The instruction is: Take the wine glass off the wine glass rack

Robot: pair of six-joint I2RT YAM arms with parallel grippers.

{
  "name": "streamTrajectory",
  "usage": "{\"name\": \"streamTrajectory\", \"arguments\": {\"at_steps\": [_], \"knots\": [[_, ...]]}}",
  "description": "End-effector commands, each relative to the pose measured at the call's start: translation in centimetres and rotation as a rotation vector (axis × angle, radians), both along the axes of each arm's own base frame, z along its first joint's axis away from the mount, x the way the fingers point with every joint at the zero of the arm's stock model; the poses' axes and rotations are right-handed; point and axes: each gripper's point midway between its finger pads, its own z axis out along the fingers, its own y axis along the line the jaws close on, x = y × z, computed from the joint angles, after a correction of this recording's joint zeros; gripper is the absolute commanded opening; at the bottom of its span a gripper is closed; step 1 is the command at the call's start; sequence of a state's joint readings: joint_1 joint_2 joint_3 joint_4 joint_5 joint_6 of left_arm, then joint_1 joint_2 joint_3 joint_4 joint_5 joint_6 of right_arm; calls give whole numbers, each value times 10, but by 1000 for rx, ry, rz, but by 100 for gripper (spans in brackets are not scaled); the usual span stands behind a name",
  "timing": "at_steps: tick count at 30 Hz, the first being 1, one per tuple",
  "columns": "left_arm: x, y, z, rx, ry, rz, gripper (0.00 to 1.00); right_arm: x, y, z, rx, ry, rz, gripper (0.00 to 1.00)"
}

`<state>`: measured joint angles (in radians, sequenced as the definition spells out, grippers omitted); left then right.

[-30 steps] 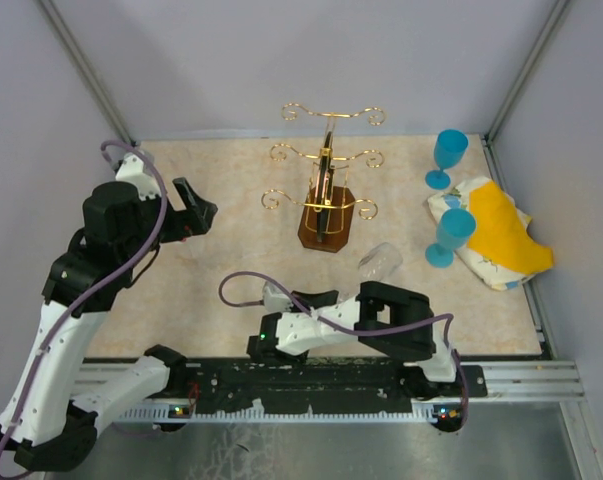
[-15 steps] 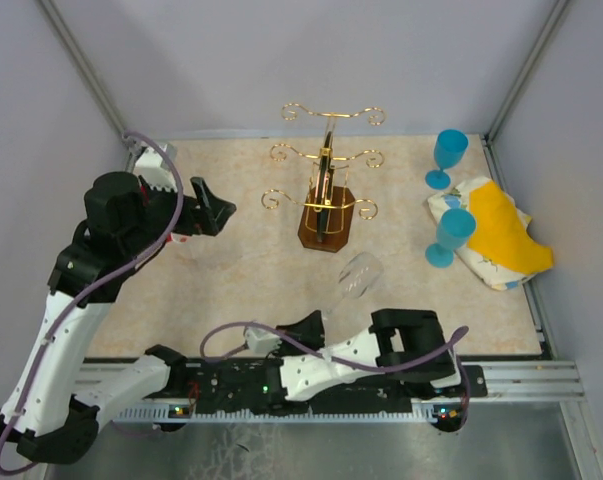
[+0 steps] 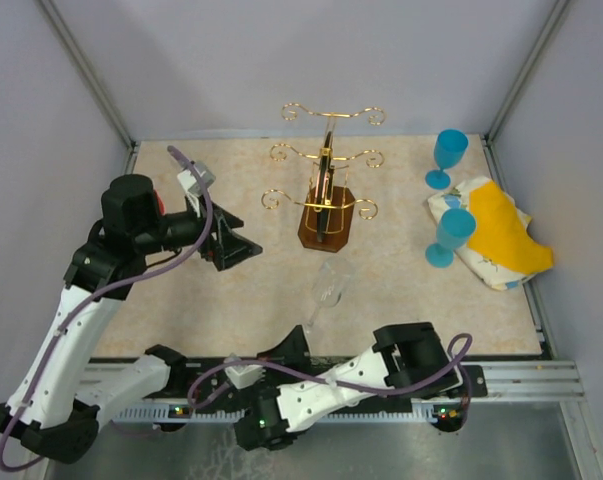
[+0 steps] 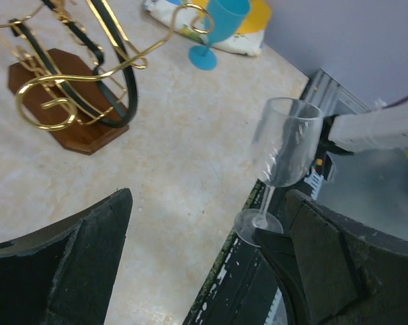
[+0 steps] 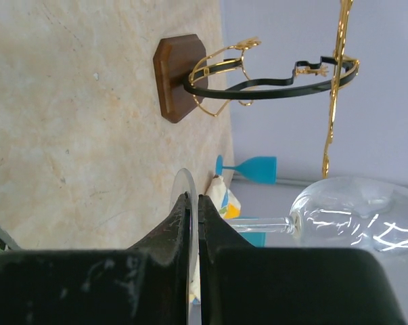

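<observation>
"Top external view, item one: wine glass (image 3: 330, 282). Location?"
"Off the wine glass rack (image 3: 325, 222), not touching it, in front of its wooden base. Bowl uppermost, leaning a little, above the surface (image 3: 211, 300)."
"Holder?"
"Right tool (image 3: 303, 336), jaws pinched together on the glass's foot."
"Left tool (image 3: 236, 238)?"
"Jaws spread wide, gripping nothing, left of the rack."
"Sundries?"
"Two blue goblets (image 3: 448, 150), far right."

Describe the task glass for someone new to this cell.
Start at the gold wine glass rack mid-table. Just in front, toward the arms, is the wine glass, its foot pinched in the right gripper. It is clear; the two goblets at the right are blue.
</observation>
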<state>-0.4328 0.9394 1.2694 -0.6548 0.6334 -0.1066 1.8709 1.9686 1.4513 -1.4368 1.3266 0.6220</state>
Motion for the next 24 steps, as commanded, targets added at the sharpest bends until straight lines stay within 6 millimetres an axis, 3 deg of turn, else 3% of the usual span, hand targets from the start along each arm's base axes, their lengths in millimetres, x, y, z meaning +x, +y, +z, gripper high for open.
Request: {"name": "streamTrajectory", "arguments": {"at_steps": [1,4,8,11,20,24], "knots": [[-42,-17,10,-72,-47,-268,100,-1,22,27,2,-43,65,0],[-59,-21,15,-115,-81,-353,100,-6,34,22,26,43,134,0],[-63,-24,3,-102,-67,-386,100,5,46,19,12,55,174,0],[-60,-24,-7,-73,-72,-367,100,18,49,16,-18,57,143,0],[-50,-27,-29,-35,-82,-350,100,33,64,19,-23,41,155,0],[-31,-24,-32,-1,-125,-262,100,36,68,22,-24,37,158,0]]}}
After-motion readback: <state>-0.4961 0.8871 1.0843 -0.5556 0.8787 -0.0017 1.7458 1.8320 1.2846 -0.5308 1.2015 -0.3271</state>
